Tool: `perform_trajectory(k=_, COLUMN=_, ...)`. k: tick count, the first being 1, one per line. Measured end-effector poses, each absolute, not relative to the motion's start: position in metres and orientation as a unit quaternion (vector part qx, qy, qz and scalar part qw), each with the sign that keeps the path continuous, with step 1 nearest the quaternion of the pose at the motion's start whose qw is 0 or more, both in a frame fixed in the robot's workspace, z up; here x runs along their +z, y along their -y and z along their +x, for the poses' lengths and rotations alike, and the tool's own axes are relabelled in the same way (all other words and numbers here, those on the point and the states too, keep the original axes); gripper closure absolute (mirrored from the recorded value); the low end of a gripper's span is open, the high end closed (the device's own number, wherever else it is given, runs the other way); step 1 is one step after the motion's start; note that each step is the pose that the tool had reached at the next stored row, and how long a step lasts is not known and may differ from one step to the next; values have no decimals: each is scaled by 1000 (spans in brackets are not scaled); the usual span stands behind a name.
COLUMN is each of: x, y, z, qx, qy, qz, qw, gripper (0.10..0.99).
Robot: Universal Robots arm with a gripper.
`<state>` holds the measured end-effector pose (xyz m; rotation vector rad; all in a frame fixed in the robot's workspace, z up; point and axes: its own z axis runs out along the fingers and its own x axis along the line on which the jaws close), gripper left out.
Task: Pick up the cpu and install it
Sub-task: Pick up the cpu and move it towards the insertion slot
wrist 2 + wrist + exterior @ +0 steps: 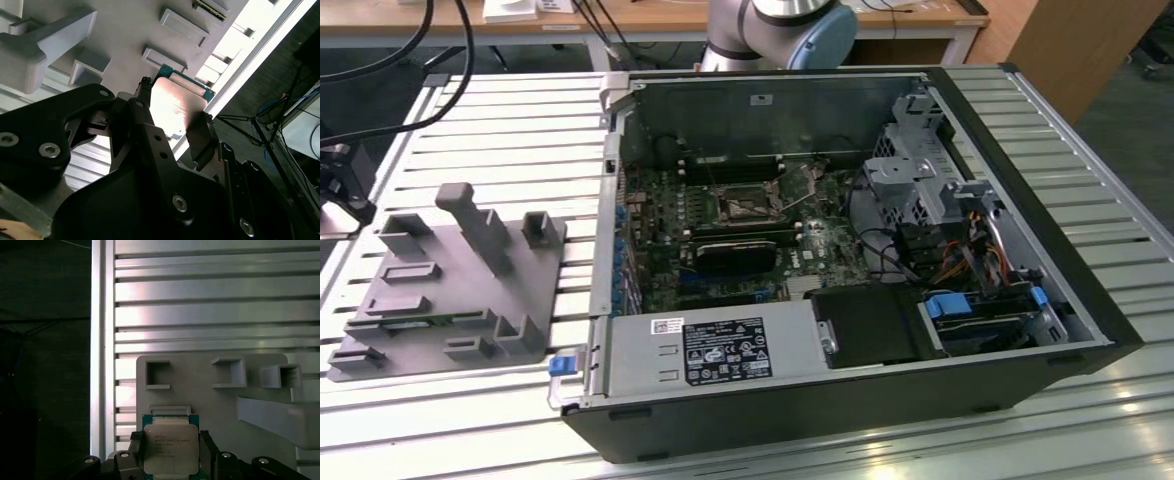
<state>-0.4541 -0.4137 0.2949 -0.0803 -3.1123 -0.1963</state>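
Gripper (171,456) clamped on cpu (171,446) — poised over grey fixture (210,385).

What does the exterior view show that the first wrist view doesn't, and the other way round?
Exterior view: the open computer case with a circuit board inside, and part of the robot arm behind it. First wrist view: the gripper holding the cpu by its sides, shiny top facing the camera. Both: the grey fixture on the slatted metal table.

Black claw (174,104) clamped on shiny green-edged cpu (176,111), grey post fixture (125,30) close behind, slatted table (220,64) beyond
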Motion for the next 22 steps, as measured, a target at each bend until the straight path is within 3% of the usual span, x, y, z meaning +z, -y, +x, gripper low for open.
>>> perform_trajectory(k=22, x=326, y=414, z=-454, qx=-63, qy=998, qz=-26, qw=11, gripper=549)
